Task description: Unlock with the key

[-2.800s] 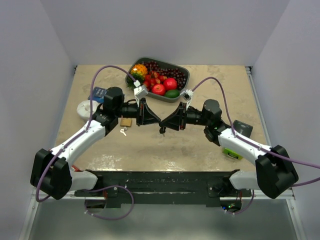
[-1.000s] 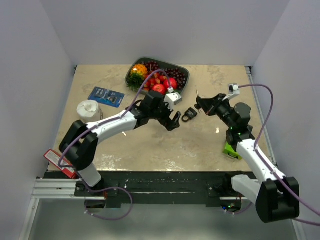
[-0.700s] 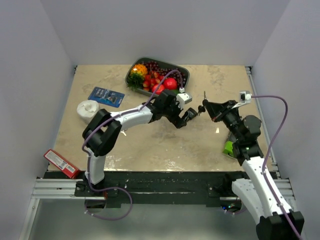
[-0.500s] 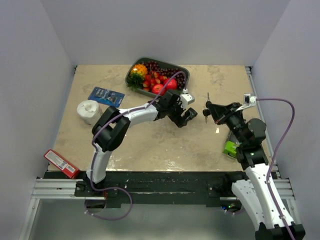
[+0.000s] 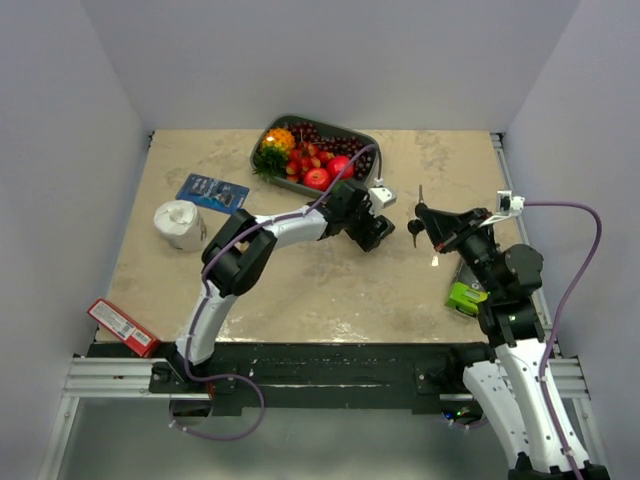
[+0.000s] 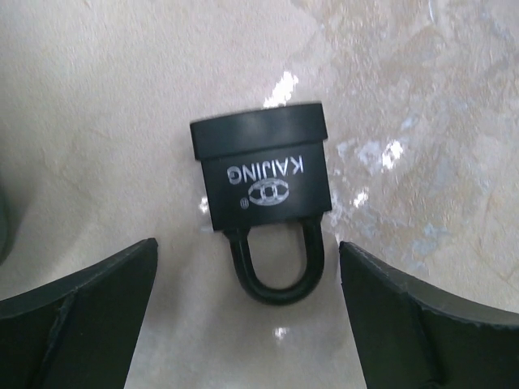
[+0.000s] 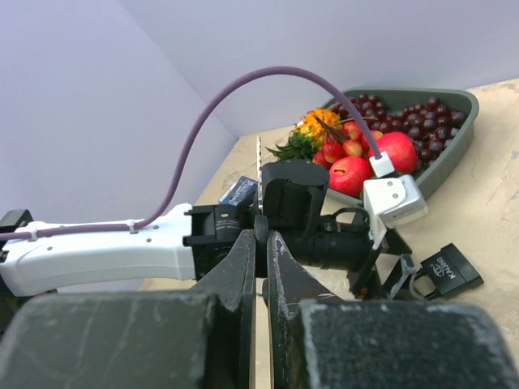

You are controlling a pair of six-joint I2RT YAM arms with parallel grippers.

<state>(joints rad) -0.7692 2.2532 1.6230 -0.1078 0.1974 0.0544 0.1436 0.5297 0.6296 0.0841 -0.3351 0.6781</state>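
Over the last second my left arm has stretched far out to the right across the table [image 5: 300,290], leaving the white roll [image 5: 178,222] and the blue packet [image 5: 212,190] well behind it and passing just in front of the fruit tray [image 5: 365,140], while the right arm has drawn back to its own side. The left gripper [image 5: 370,232] now stands with its jaws spread wide, one finger on either side of the padlock [image 6: 263,174] and neither touching it. I read that as set up to clamp the body so it cannot skid when the key pushes in. In the left wrist view the padlock lies flat on the table with its printed face up, and its shackle [image 6: 276,271] points toward the camera, both legs seated, so it looks locked to me. The keyhole end faces away and I cannot see it. Further right, the right gripper [image 5: 418,216] hangs above the table near the padlock but clear of it, its jaws pressed together on the key [image 7: 259,166], whose blade sticks up past the fingertips. Held off like that, the key leaves the left fingers room to close first. After that I would have to turn the blade toward the far end of the body.
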